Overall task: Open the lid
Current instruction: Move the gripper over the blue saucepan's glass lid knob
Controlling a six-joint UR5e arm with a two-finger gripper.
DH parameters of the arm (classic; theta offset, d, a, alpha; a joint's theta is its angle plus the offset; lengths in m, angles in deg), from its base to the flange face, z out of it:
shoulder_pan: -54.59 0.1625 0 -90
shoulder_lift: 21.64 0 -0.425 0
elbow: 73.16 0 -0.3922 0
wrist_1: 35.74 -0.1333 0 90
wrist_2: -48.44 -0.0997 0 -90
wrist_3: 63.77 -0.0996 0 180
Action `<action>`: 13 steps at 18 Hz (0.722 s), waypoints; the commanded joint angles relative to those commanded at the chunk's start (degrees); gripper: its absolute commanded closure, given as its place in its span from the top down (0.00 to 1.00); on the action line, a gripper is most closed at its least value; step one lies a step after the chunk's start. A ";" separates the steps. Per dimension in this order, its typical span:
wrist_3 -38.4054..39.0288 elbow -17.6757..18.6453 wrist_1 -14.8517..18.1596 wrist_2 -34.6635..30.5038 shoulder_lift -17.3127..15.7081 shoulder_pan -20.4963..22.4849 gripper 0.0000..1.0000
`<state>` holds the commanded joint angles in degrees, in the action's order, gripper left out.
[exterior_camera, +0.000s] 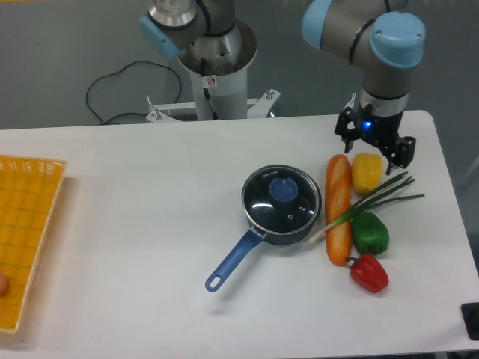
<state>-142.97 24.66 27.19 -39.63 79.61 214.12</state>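
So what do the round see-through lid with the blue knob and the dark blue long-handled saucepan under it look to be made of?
The round see-through lid looks like clear glass: the dark pan interior shows through, with small glare spots. Its thin bright edge suggests a metal rim. The round blue knob looks matte, probably plastic. The dark blue long-handled saucepan looks like coated or enamelled metal, judging by its smooth, even colour, though that stays uncertain.

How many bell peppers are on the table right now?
3: yellow pepper under the hand, green pepper right of the baguette, red pepper nearest the front edge. None looks hidden.
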 joint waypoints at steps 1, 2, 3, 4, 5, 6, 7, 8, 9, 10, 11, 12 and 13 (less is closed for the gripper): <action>0.80 0.09 0.00 -0.09 0.09 -0.79 1.00; 1.33 0.09 0.00 0.00 0.09 -1.41 1.00; 1.59 0.00 -0.09 0.09 0.17 -1.93 1.00; 2.03 -0.08 -0.09 0.26 0.26 -2.37 1.00; 3.08 -0.17 -0.09 0.70 0.35 -2.55 1.00; 3.96 -0.17 0.00 1.40 0.44 -2.90 1.00; 4.58 -0.09 0.00 1.93 0.44 -3.34 1.00; 4.67 0.18 0.17 1.85 0.35 -3.61 1.00; 4.76 0.61 0.26 1.85 0.35 -4.13 1.00; 4.85 1.23 0.26 1.76 0.35 -4.40 1.00; 4.85 1.67 0.35 1.50 0.18 -4.49 1.00; 4.85 2.37 0.35 1.41 0.09 -4.49 1.00; 4.85 3.07 0.35 1.23 -0.26 -4.58 1.00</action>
<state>-138.12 27.73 27.54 -38.40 79.35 209.54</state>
